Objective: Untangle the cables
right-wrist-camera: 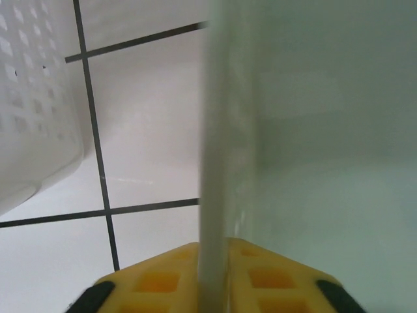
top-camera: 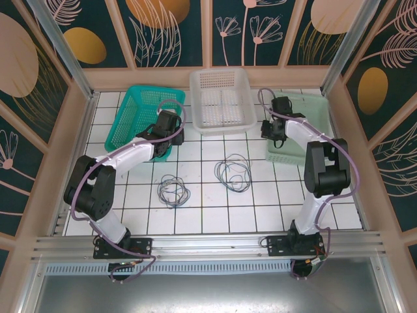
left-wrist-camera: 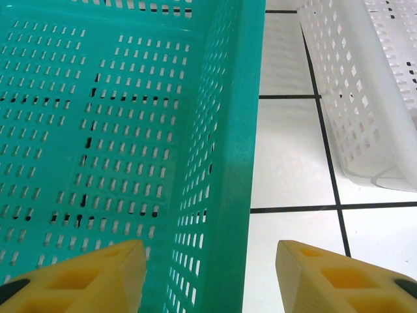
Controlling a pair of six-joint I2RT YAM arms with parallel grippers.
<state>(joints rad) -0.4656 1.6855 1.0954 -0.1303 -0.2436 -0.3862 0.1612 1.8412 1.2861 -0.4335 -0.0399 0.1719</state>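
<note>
Right end effector (right-wrist-camera: pixel 212 251) clamps the pale green basket (right-wrist-camera: pixel 313 130) by its wall, beside the white basket (top-camera: pixel 221 104). Left end effector (left-wrist-camera: pixel 208 261), fingers apart, straddles the teal basket (left-wrist-camera: pixel 98 130) rim. Cables (top-camera: pixel 173 191) lie flat on the tabletop (top-camera: pixel 273 195) arm-side of the white basket, in two coils. The righthand coil (top-camera: pixel 233 172) is elongated toward it.

White tiled table (top-camera: pixel 273 195), floral walls (top-camera: pixel 163 29)

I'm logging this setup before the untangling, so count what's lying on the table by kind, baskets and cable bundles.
Baskets: 3 (teal basket, white basket, pale green basket)
Cable bundles: 2 (left cable bundle, right cable bundle)
Total: 5
</note>
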